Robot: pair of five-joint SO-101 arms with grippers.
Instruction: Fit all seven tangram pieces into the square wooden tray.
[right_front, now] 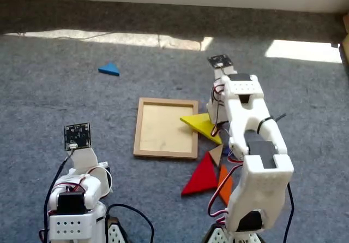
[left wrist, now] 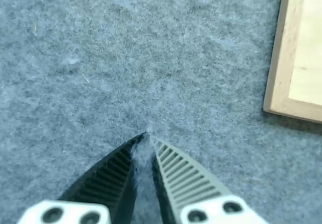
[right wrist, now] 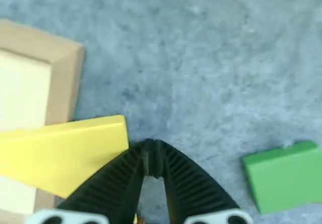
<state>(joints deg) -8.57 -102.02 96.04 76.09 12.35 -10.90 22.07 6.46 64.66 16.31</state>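
Part of the yellow triangular tangram piece hides beneath our right arm; left tool and right tool sit closed, empty.

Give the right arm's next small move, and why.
Probably a short push on the yellow triangle toward the middle of the tray. The piece lies across the tray's rim, partly inside and partly outside, and the right gripper sits shut with its tips beside the triangle's outer corner.

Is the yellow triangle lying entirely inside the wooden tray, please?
No, the yellow triangle lies across one rim of the wooden tray, with one corner inside and the rest out on the carpet.
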